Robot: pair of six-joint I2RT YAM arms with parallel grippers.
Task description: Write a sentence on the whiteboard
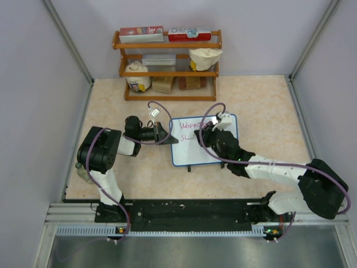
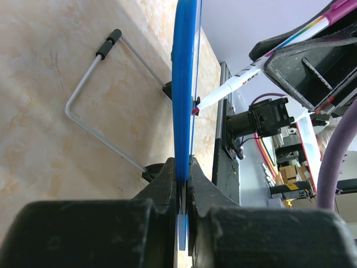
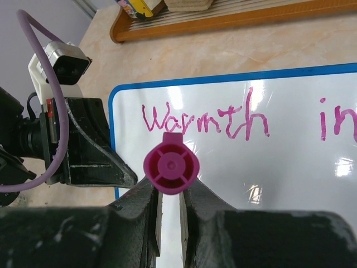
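My right pincer (image 3: 169, 192) was shut tight on the marker (image 3: 170, 169), magenta butt end facing my wrist camera. The barrel ran straight away from me, at a slant to the whiteboard (image 3: 240, 162). In the left wrist view the tip sat right at the white face, touching or just off; I couldn't tell which.

"Warmth in" was written across the top line in pink. From overhead I could make out a couple of letters of a second line below it, so I judged we were mid-sentence.

Over to my left pincer (image 2: 183, 173): closed on the board's blue frame at its left edge, one finger on each face. That grip was there to brace it, I reckoned, since the board was propped on a thin wire leg (image 2: 89, 120) and pen pressure could push it back.

The board itself stood mid-surface (image 1: 268, 100), between the two arms. The wooden shelf (image 1: 167, 97) of packets was well behind it against the back wall.
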